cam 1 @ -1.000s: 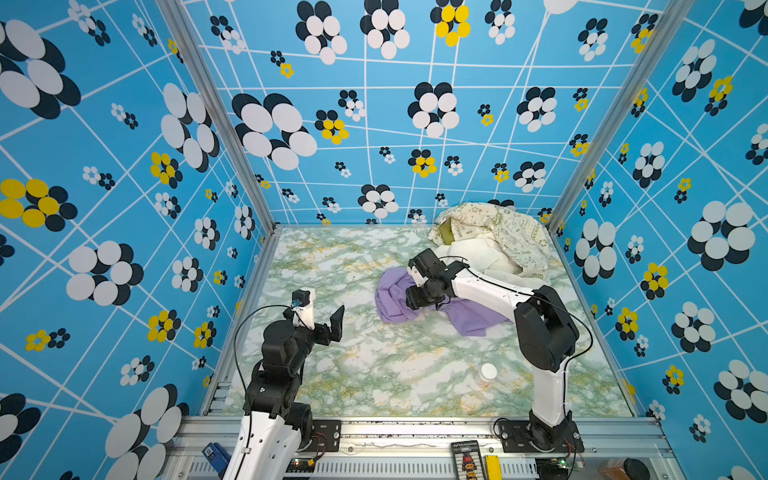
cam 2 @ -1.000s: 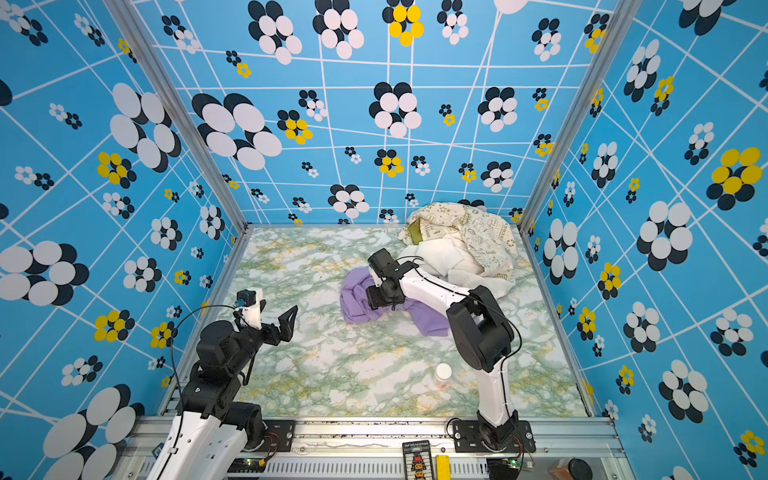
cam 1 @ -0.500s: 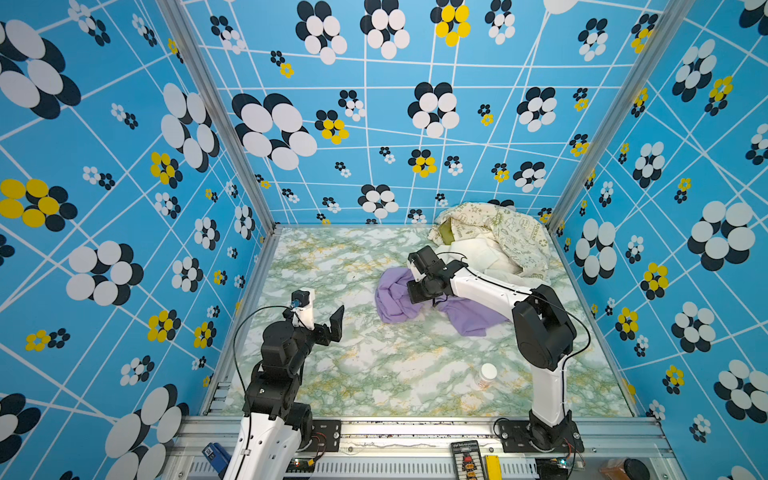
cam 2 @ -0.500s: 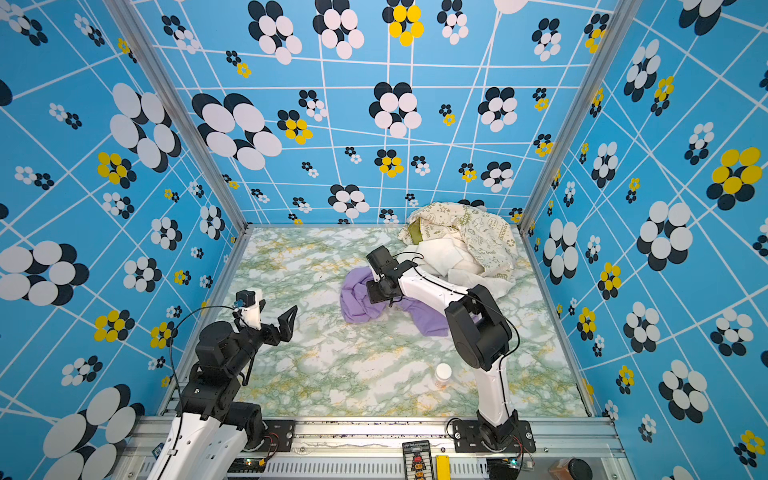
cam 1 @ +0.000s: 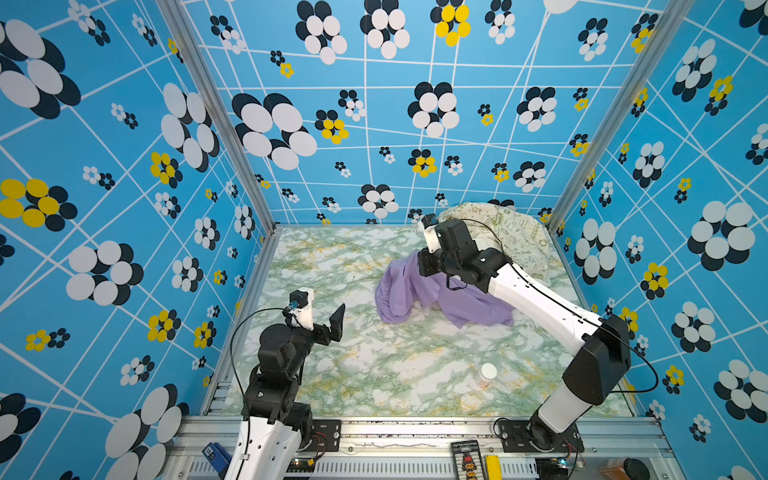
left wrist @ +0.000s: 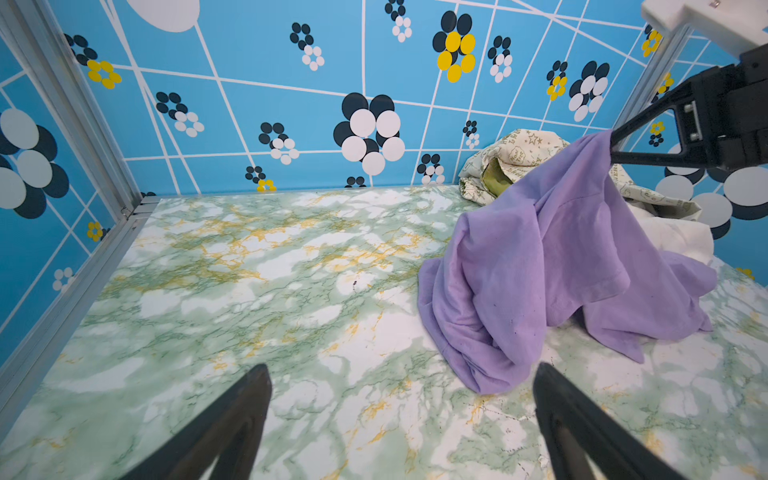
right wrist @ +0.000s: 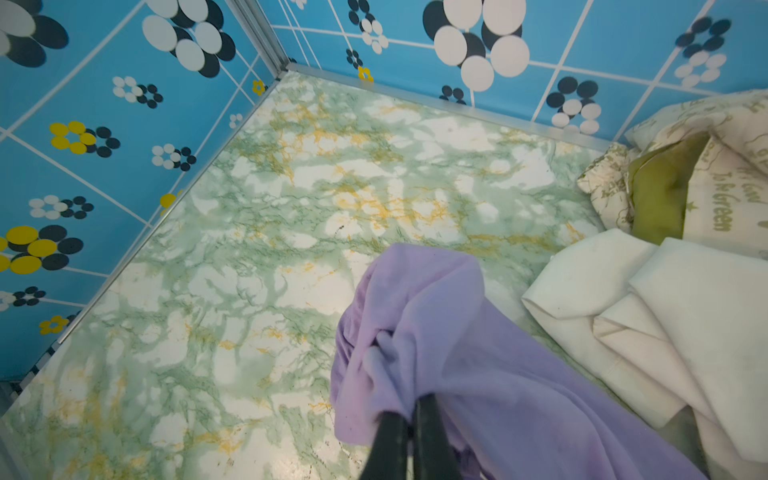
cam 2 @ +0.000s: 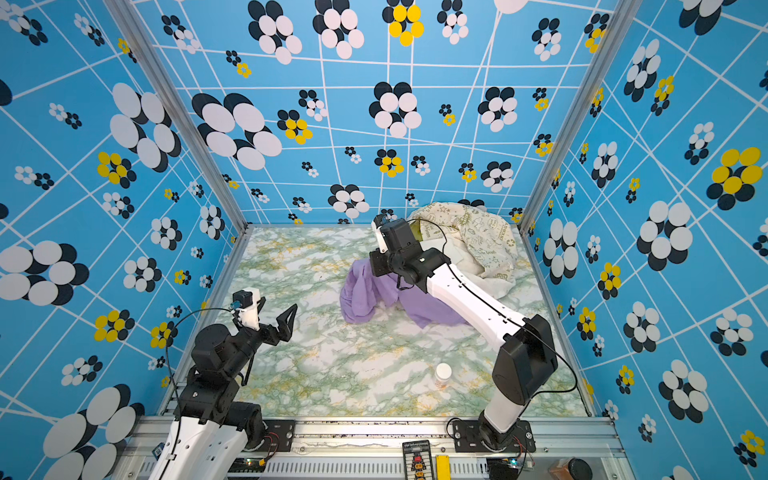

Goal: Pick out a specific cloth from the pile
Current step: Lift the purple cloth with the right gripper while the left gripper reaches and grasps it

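Top views both showed the green-and-white marbled tabletop (cam 1: 353, 374) enclosed by blue flowered walls (cam 1: 124, 166). The pile (cam 2: 478, 249) filled the tabletop's far right corner. It was made up of a cream doodle-printed cloth (cam 1: 519, 237) on top, an olive patch (right wrist: 660, 195) showing between its folds, and a plain cream-white cloth (right wrist: 602, 299) along its near side. The cloth (cam 1: 395, 295), plain lilac-purple, sat just in front of the pile, on the side of that corner facing the tabletop's middle. One bunch of it was raised off the surface, while the rest hung in folds and spread over the tabletop beside the cream-white cloth. The right gripper (right wrist: 409, 415) was clamped on that raised bunch. In the right wrist view its two black fingers (right wrist: 388, 440) stood pressed together with lilac fabric gathered at their tips, and in the left wrist view they pinched the cloth's highest point. The left gripper (left wrist: 402, 374) hovered over the tabletop near its left edge, jaws spread wide with nothing between them, well apart from the cloth. A small white-capped bottle (cam 1: 485, 374) sat near the front edge, right of the middle, apart from both cloth and pile.
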### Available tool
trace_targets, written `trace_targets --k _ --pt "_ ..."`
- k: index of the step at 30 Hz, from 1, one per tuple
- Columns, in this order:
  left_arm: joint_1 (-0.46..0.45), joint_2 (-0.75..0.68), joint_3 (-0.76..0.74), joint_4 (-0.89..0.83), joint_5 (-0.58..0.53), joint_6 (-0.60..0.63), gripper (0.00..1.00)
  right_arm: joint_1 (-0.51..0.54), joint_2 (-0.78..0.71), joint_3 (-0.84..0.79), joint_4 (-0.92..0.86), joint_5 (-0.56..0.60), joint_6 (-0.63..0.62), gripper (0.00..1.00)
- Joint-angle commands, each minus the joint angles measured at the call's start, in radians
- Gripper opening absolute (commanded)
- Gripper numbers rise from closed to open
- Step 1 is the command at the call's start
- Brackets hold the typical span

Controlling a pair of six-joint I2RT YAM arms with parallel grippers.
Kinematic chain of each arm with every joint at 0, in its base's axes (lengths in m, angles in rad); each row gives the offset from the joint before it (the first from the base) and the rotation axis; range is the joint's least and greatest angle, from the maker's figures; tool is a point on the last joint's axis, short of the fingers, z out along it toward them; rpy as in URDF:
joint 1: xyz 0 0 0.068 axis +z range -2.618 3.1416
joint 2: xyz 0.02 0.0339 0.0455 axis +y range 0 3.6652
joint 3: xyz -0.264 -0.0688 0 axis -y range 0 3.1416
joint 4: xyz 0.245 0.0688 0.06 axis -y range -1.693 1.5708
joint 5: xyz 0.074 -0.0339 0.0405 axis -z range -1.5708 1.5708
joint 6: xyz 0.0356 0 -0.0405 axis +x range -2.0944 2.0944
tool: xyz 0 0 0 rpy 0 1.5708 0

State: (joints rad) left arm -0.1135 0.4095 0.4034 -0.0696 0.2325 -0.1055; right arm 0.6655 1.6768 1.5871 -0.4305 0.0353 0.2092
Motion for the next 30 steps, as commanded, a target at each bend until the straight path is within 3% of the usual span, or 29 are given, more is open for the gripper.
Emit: trace_targets --k 1,6,14,19,30 --pt "-0.016 0.037 0.058 0.053 0.052 -0.052 0.99 0.006 -0.026 0.082 0.028 -0.035 -0.020 0.00" --pt "-0.082 0.116 0.131 0.120 0.073 -0.074 0.99 0.005 -0.023 0.157 0.022 -0.125 0.009 0.00" --pt "-0.290 0.316 0.254 0.197 0.048 0.004 0.99 0.038 -0.029 0.136 0.019 -0.247 0.003 0.00" --pt "-0.374 0.415 0.248 0.316 0.029 0.032 0.99 0.071 -0.061 0.060 0.022 -0.264 -0.047 0.00" --pt "-0.487 0.500 0.137 0.562 -0.022 0.060 0.99 0.076 -0.154 -0.132 0.097 -0.269 -0.011 0.00"
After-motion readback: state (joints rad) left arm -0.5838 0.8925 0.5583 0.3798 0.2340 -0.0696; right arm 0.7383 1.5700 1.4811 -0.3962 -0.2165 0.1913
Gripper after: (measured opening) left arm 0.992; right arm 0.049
